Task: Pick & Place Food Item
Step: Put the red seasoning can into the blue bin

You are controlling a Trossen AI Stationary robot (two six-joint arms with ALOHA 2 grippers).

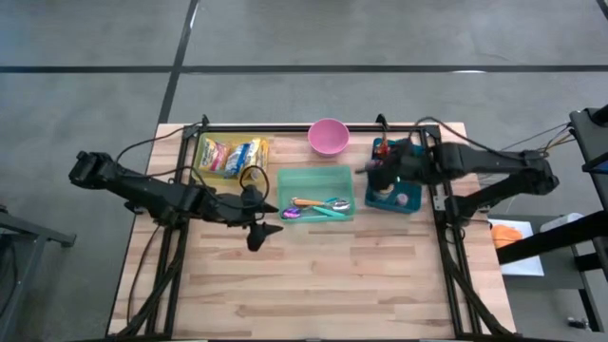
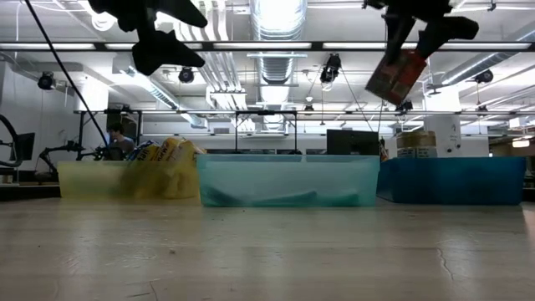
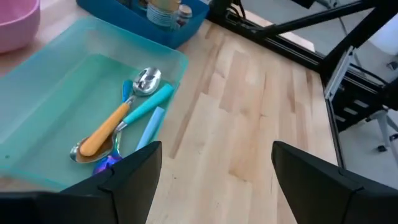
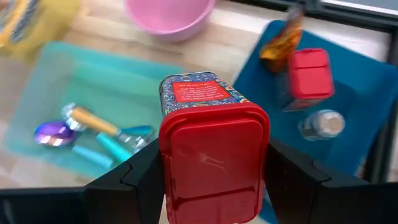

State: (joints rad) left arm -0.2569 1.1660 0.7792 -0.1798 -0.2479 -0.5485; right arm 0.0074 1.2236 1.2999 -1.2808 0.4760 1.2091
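Right hand (image 4: 214,180) grips red-lidded tin (image 4: 211,146), held in air above blue bin (image 1: 410,201), beside teal tray (image 1: 315,177). Left hand (image 1: 262,221) open, empty, over worktop (image 1: 323,275) near tray's spoons (image 3: 115,127).

spoons (image 1: 318,206) in middle bin (image 1: 314,176) — bowl (image 1: 328,136) behind

The worktop (image 1: 323,275) is pale, matt wood planking. The teal bin (image 3: 56,118) is translucent, smooth plastic; its spoons (image 3: 146,81) gleam like metal. The red-lidded tin (image 4: 211,149) looks glossy.
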